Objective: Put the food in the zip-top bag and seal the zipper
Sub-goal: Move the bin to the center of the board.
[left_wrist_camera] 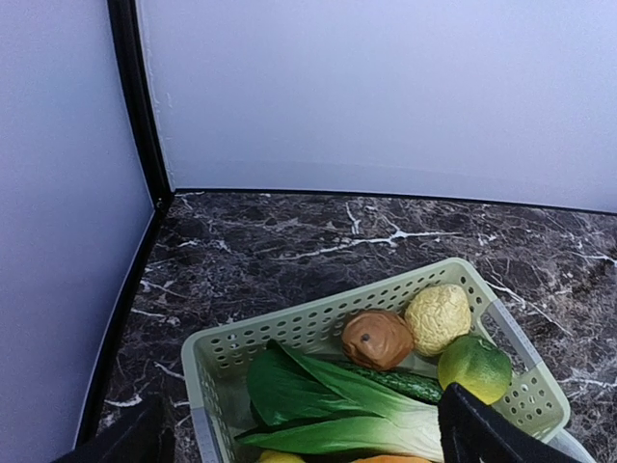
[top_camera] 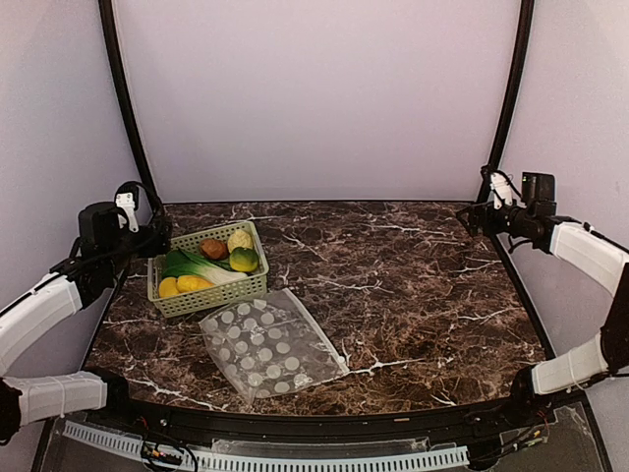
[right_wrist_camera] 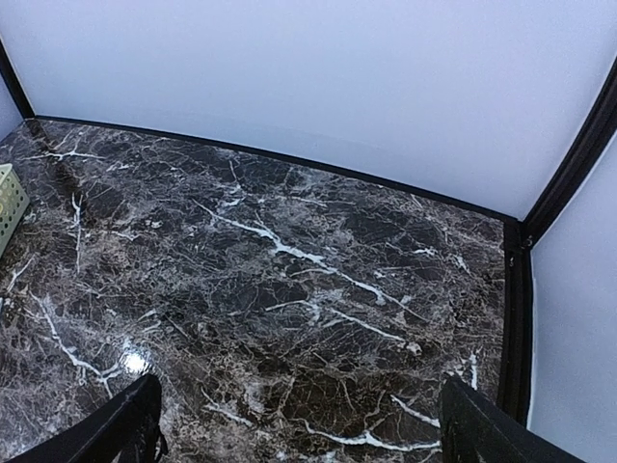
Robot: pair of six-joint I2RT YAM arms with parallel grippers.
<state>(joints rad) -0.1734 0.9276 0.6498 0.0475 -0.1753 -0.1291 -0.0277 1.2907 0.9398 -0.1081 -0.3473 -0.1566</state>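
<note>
The food lies in a light green mesh basket (top_camera: 163,298): a brown piece (top_camera: 213,249), a pale bumpy piece (top_camera: 240,240), a green round fruit (top_camera: 244,260), yellow pieces (top_camera: 183,285) and a white-green bok choy (top_camera: 206,269). The left wrist view shows the brown piece (left_wrist_camera: 377,339), the bumpy one (left_wrist_camera: 438,317), the green fruit (left_wrist_camera: 474,367) and the bok choy (left_wrist_camera: 337,405). The zip-top bag (top_camera: 270,344), clear with white dots, lies flat in front of the basket; its zipper is too thin to make out. My left gripper (left_wrist_camera: 301,446) is open above the basket's near side. My right gripper (right_wrist_camera: 301,446) is open over bare table at the far right.
The basket's wall (left_wrist_camera: 318,323) stands near the table's back left corner. A dark cucumber (left_wrist_camera: 400,382) lies among the food. Black frame posts (top_camera: 123,93) rise at both back corners before white walls. The marble table (top_camera: 413,285) stretches right of the bag.
</note>
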